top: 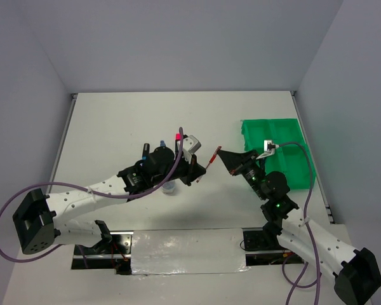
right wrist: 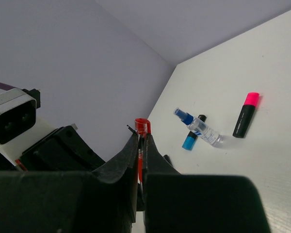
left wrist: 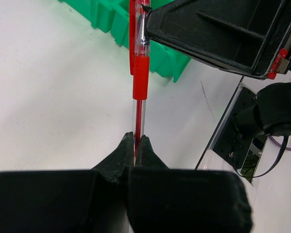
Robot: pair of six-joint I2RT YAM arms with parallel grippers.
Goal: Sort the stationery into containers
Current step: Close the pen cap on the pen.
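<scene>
L gripper [left wrist: 135, 143] clamped on red pen [left wrist: 140, 80] | R gripper [right wrist: 141, 144] pinching its other end | near green tray [top: 289, 133]

We saw bright, even overhead light. Soft, faint shadows lay on white table [top: 127, 121]. We noted glare on glossy strip [top: 184, 251]. Wrist views: dark foreground soft, background sharp.

No writing can be read from here. The small bottle [right wrist: 202, 129] standing on the table [right wrist: 266, 68] has a label with bluish print, too tiny to make out; the red pen [left wrist: 140, 73] gives nothing legible either.
</scene>
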